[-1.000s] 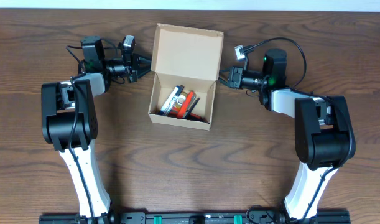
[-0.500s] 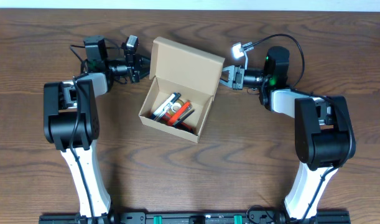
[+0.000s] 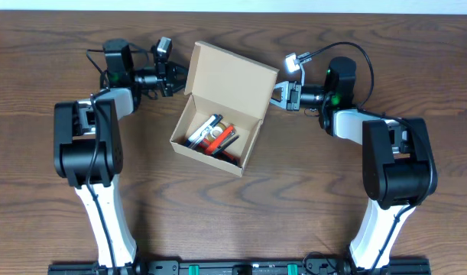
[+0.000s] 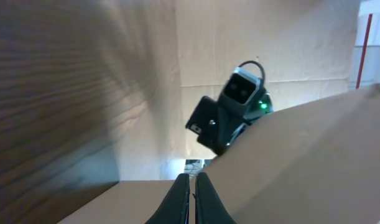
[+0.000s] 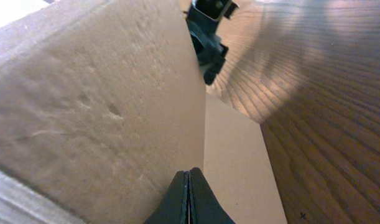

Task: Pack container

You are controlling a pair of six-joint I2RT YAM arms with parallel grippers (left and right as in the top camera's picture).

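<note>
Overhead we see pens (image 3: 215,136) inside the container (image 3: 231,75); wrist views show cardboard, the table top and the other arm, with left hand (image 4: 191,182) and right hand (image 5: 188,179) each pinched together.

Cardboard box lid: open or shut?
Open. The flap lid of the cardboard box stands back, and pens inside show from overhead.

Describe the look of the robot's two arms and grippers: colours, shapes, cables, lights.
The left arm and right arm match: white lower links, bulky black joint housings. Thin black cables loop near each wrist; a green light glows on the right arm. The left gripper and right gripper are black, with slim tapered fingers.
</note>
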